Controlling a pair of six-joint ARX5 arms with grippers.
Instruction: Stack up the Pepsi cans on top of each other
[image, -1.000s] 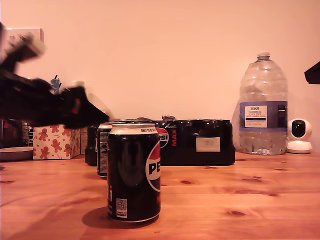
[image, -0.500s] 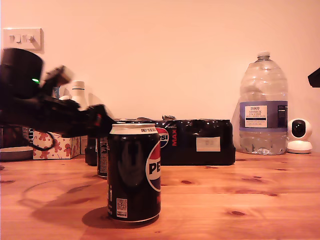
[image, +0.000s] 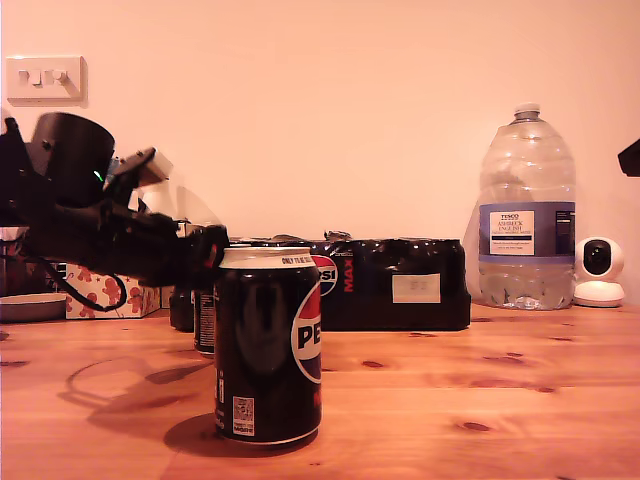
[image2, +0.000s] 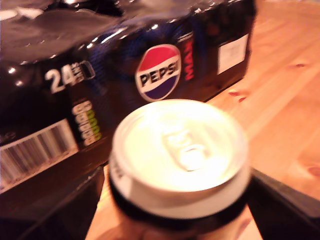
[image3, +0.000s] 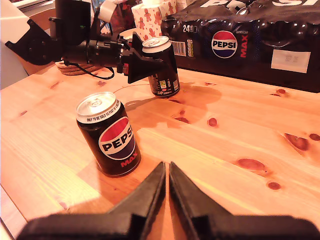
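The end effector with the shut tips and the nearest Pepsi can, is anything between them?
No. In the second wrist view, only bare wooden table lies between my second end effector and the nearer Pepsi can.

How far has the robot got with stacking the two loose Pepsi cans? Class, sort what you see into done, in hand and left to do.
Done: nothing is stacked; both cans stand on the table. In hand: my first gripper has its fingers either side of the far can, open around its top, and the can is not lifted. Left: grip it, lift it and set it on the near can. My second gripper hangs shut and empty.
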